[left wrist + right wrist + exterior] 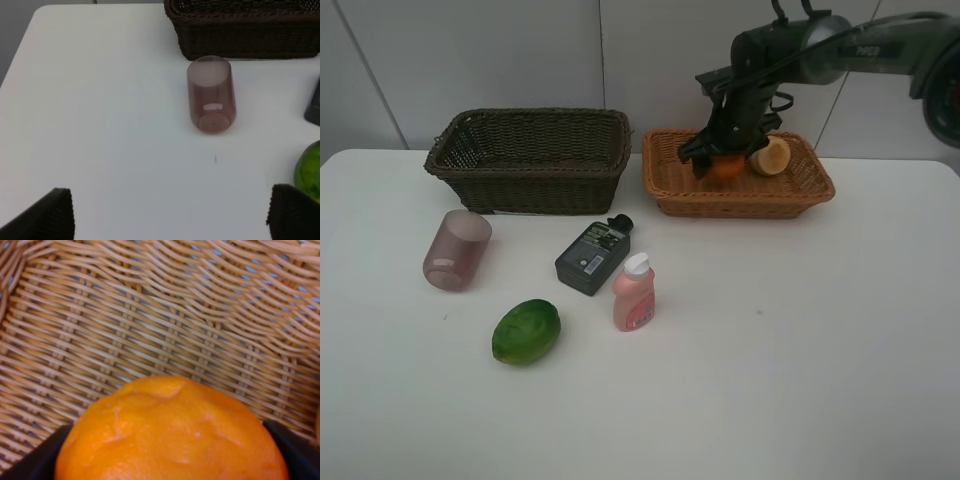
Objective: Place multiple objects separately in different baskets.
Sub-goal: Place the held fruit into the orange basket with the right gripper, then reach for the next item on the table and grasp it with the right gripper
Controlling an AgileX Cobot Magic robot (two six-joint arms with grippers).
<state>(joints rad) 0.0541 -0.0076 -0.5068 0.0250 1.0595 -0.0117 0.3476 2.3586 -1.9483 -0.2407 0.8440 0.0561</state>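
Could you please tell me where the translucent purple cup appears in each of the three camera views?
Exterior high: the translucent purple cup lies on its side at left, in front of the dark brown wicker basket.
Left wrist: the cup is centre frame, below that basket.
Right wrist: not in it.
Shared landmark: the dark brown basket.

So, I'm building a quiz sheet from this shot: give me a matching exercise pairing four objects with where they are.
Objects:
1. orange
2. purple cup
3. pink bottle
4. green fruit

Places:
A. standing upright on the table
B. between the right end effector's fingers, in the tan basket
C. lying on its side near the dark basket
D. nearest the table's front edge

Pairs: 1-B, 2-C, 3-A, 4-D
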